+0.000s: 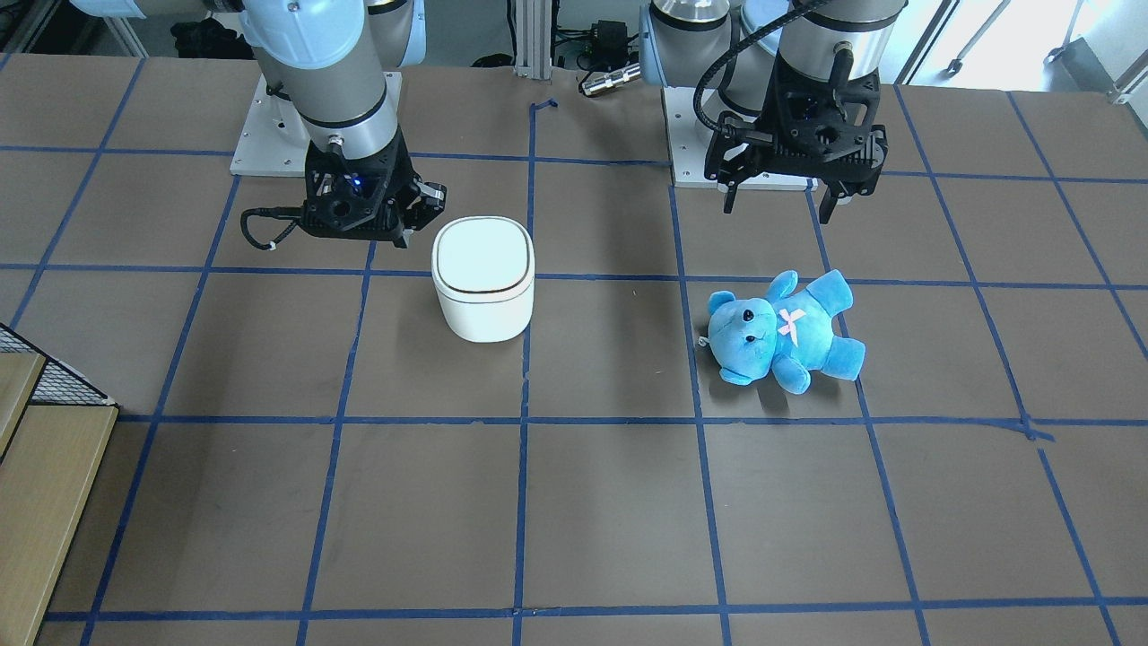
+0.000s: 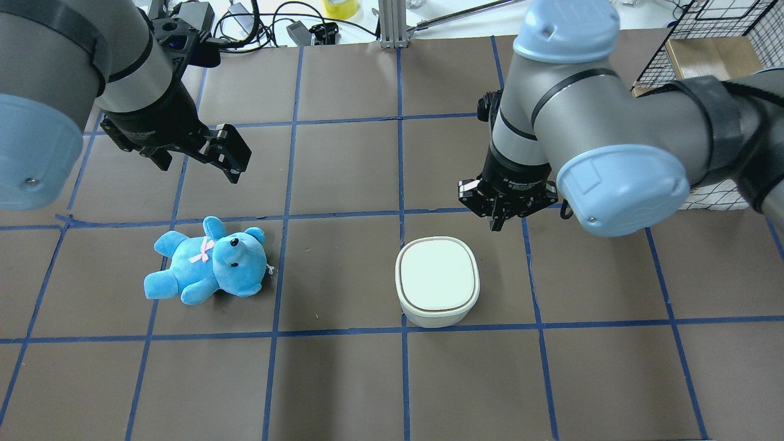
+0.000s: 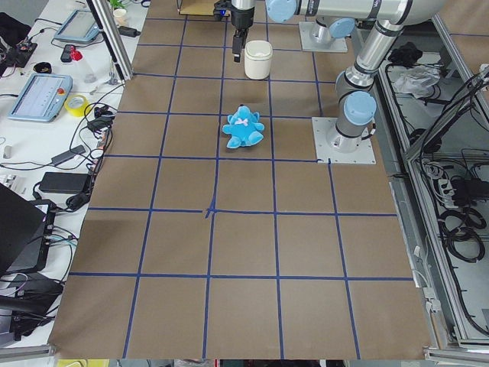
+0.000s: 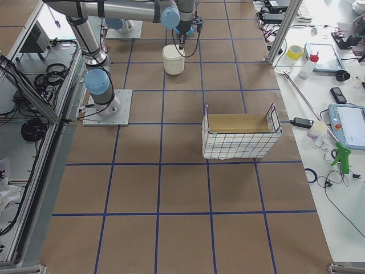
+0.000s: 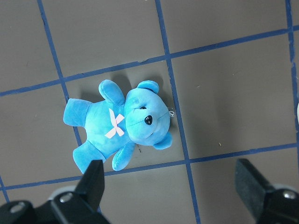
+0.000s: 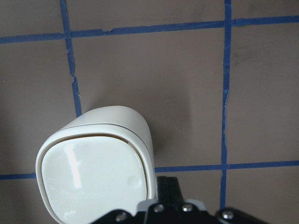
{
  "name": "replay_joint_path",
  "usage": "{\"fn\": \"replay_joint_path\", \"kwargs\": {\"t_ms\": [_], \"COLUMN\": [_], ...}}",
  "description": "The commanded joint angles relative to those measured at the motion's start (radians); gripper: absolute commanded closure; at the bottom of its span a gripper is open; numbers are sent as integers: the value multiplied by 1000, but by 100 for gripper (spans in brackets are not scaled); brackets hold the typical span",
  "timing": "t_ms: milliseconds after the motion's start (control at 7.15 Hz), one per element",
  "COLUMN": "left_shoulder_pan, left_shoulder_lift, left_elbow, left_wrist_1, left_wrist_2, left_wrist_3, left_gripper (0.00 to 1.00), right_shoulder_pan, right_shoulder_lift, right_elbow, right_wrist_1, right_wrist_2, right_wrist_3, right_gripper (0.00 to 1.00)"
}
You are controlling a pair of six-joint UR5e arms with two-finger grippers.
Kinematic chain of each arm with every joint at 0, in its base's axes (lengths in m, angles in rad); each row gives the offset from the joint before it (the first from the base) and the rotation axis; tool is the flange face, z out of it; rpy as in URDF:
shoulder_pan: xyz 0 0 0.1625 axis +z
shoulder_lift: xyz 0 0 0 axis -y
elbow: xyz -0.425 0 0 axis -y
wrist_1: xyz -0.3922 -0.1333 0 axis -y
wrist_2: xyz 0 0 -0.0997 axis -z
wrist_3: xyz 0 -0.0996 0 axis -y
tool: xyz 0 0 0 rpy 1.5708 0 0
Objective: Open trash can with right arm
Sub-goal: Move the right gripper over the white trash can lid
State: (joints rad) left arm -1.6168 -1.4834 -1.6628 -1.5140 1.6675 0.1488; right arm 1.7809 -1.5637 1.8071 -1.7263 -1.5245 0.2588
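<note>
**Right Gripper Beside Closed Trash Can**

The trash can (image 2: 437, 282) stands upright on the brown table (image 2: 343, 380). It sits inside one square of the blue tape grid (image 2: 288, 214), just beside a crossing of two tape lines. The lid (image 6: 93, 179) is down and faces straight up. A thin dark seam runs around its edge.

The right arm (image 2: 551, 116) extends over the table with the right gripper (image 2: 495, 222) pointing down. A small blue light shows on the gripper body. The gripper hangs above the table on the side of the can toward the robot's right. It is near the can but apart from it, and no view shows contact. In the right wrist view its fingers (image 6: 168, 191) lie pressed together, with no gap and nothing between them.

The left gripper (image 1: 778, 205) hangs above the table, well apart from the can. In the left wrist view its two fingertips (image 5: 93, 184) are spread wide and hold nothing. A blue teddy bear (image 1: 780, 332) lies face up on the table near this gripper, across a tape line.

A wire basket (image 4: 239, 137) stands on the table, well apart from the can.
</note>
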Motion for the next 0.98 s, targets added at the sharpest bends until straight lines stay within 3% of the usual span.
{"fn": "replay_joint_path", "kwargs": {"t_ms": [0,839], "left_shoulder_pan": [0,0], "left_shoulder_lift": [0,0], "left_elbow": [0,0], "left_wrist_1": [0,0], "left_wrist_2": [0,0], "left_wrist_3": [0,0], "left_gripper": [0,0], "right_shoulder_pan": [38,61], "right_shoulder_lift": [27,59], "right_elbow": [24,112], "right_wrist_1": [-27,-110], "right_wrist_2": [15,58], "right_wrist_3": [14,14], "right_gripper": [100,100]}}
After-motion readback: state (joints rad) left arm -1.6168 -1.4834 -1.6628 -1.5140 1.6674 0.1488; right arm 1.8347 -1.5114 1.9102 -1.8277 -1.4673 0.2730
